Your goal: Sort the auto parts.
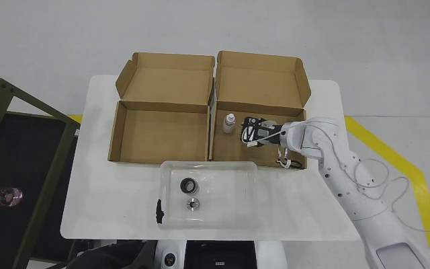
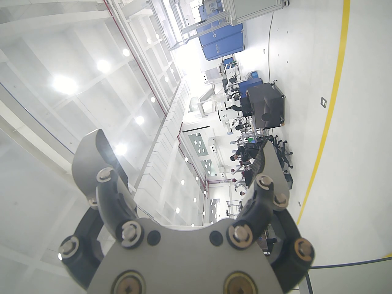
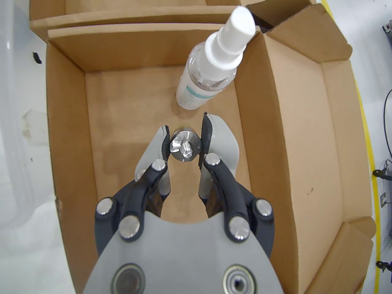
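Table: we see a white, round-cornered table [image 1: 101, 181] bearing three containers.
Far side: the left cardboard box [image 1: 161, 134] and right cardboard box [image 1: 259, 84], both open, touching side by side.
Near side: a clear plastic tray [image 1: 222, 173], just beside both boxes.

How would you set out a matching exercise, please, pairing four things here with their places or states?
Things:
1 bottle
2 metal part
3 black ring
4 left gripper

Places or states:
A in the clear tray
B open, empty
C standing in the right box
D gripped by the right gripper

Pairs: 1-C, 2-D, 3-A, 4-B
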